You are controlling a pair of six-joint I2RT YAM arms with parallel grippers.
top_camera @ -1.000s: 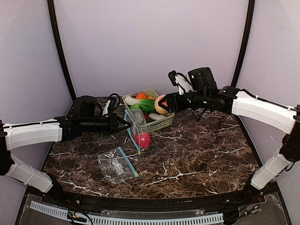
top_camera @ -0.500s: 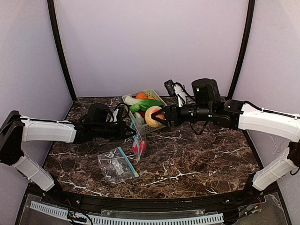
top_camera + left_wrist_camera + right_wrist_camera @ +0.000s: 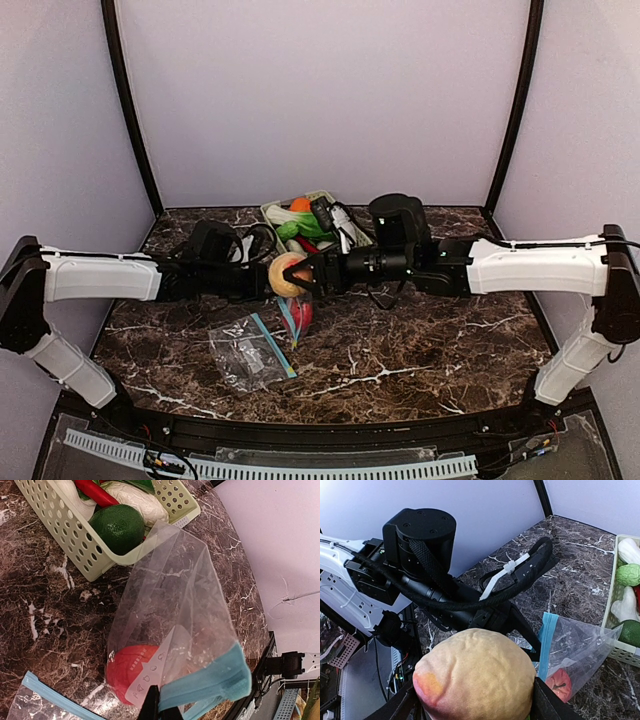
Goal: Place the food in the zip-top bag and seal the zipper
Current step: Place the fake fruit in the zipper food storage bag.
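Peach held over the bag mouth
The peach [image 3: 286, 274] is clasped by the right gripper [image 3: 299, 277] just above the bag [image 3: 170, 605], whose zipper edge is pinched by the left gripper [image 3: 160, 708].

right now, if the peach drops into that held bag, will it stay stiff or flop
Probably floppy: the zip-top bag is thin, creased film, pinched only at its blue zipper edge by the left gripper. It would likely sag under the peach; the red apple sits at its bottom.

Peach [image 3: 477, 672] cropped at bottom edge — basket [image 3: 75, 547] at right.
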